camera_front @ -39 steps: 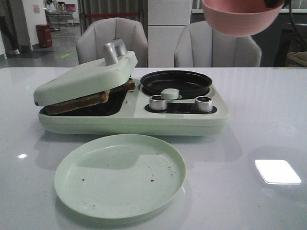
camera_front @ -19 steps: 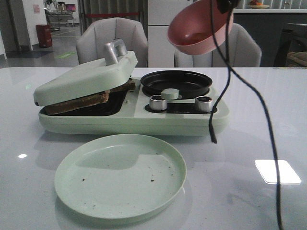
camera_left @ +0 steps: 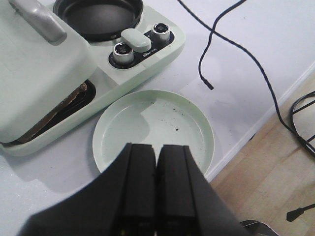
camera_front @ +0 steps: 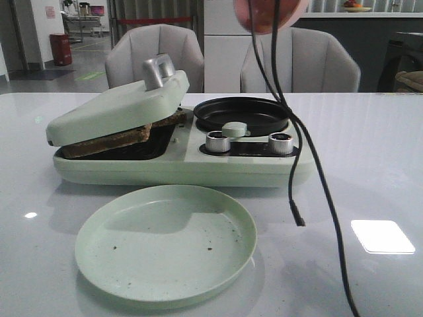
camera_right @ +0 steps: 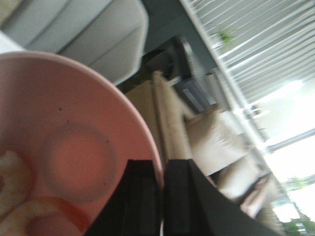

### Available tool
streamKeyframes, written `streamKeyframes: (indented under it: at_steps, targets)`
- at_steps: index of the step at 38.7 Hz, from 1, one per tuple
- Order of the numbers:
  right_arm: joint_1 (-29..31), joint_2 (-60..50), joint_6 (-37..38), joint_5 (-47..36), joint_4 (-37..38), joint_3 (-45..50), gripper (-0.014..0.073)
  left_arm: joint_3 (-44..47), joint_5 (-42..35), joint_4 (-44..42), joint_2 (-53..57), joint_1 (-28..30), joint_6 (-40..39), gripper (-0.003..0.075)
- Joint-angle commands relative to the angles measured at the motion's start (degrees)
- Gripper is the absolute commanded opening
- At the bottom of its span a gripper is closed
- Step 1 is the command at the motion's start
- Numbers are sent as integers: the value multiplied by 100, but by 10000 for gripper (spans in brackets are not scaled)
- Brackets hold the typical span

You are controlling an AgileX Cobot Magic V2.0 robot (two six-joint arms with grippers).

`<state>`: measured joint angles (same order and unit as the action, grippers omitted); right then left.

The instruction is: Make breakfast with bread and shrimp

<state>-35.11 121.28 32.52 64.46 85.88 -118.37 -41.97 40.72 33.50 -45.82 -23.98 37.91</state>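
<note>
Bread (camera_front: 122, 135) sits under the toaster lid (camera_front: 119, 105); shrimp (camera_right: 19, 196) lie in the bowl (camera_right: 69, 123), right claw (camera_right: 162, 201) clamped on its rim; left claw (camera_left: 156, 196) together, plate (camera_left: 153, 129) at 12 o'clock

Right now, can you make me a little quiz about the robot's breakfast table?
1. True or false: the green plate has food on it.
2. Where is the bread? A) on the plate B) under the half-closed lid of the cooker C) in the round black pan
3. Fill in: the right gripper pinches the rim of the pink ____.

Key: 1. False, only crumbs. 2. B. 3. bowl; the shrimp lie inside it.
</note>
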Motion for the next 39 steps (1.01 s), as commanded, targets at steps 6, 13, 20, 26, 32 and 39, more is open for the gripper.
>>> streamKeyframes:
  at_steps: [6,13,20,26,32,39]
  targets:
    - [3,-410,106,214,1720,-258,17,-158,-372,237,6,-41,-4,99]
    - [3,-410,106,53,1720,-452,17,-158,-372,237,6,-41,-4,99]
    - [3,-427,106,56,1720,-593,17,-158,-372,237,6,-41,-4,99]
    - [3,-434,106,42,1720,-701,17,-158,-372,237,6,-41,-4,99]
    - [3,-376,159,61,1420,-710,17,-158,-372,237,6,-41,-4,99]
    - [3,-25,50,72,615,-626,17,-158,-372,237,6,-41,-4,99]
